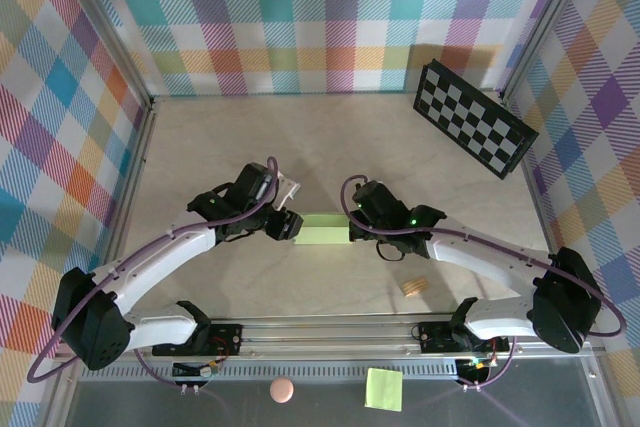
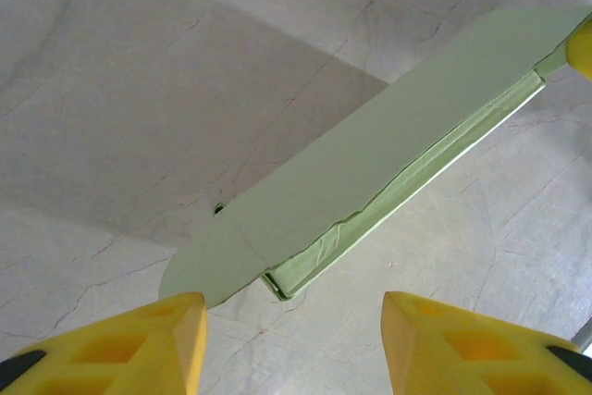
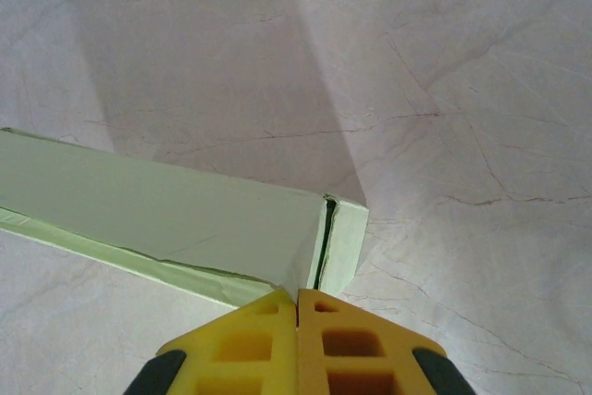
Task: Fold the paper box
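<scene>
Box status: paper box (image 1: 322, 228) lies between both claws. My right claw (image 3: 296, 295), fingers fully together, rests its tips on the nearest end, evidently pinning it. My left claw (image 2: 291, 307) stands half-spread, holding nothing, the opposite end just ahead.
</scene>
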Tool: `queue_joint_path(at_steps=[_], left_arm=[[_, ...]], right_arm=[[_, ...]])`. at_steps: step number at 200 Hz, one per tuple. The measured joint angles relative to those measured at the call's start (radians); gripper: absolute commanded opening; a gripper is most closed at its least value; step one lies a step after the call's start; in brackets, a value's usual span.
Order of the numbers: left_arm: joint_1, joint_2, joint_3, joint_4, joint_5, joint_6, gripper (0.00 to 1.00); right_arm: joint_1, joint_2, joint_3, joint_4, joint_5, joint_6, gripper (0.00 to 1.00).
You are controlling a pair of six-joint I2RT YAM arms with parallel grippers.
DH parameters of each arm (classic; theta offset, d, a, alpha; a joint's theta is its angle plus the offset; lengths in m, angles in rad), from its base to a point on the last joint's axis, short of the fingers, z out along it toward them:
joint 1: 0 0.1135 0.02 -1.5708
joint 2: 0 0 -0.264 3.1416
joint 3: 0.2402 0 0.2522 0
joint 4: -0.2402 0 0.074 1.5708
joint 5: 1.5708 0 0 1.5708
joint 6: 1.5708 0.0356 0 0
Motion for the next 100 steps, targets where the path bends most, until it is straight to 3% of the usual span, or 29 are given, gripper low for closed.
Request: queue_joint_path(at_steps=[24,68,100], left_arm=[[0.000,0.019,0.000,0.001,-0.013,-0.004,0.51],[0.000,0.077,0.001,-0.001,-0.014,-0.019,0.39],[0.000,0.076,0.002,0.000,-0.019,-0.028,0.40]], right_arm=[[0.002,0.000,0.001,-0.002,0.000,-0.003,0.00],[0.003,0.000,0.001,-0.004,0.001,-0.003,0.00],[0.003,0.000,0.005,-0.008,0.000,-0.003,0.00]])
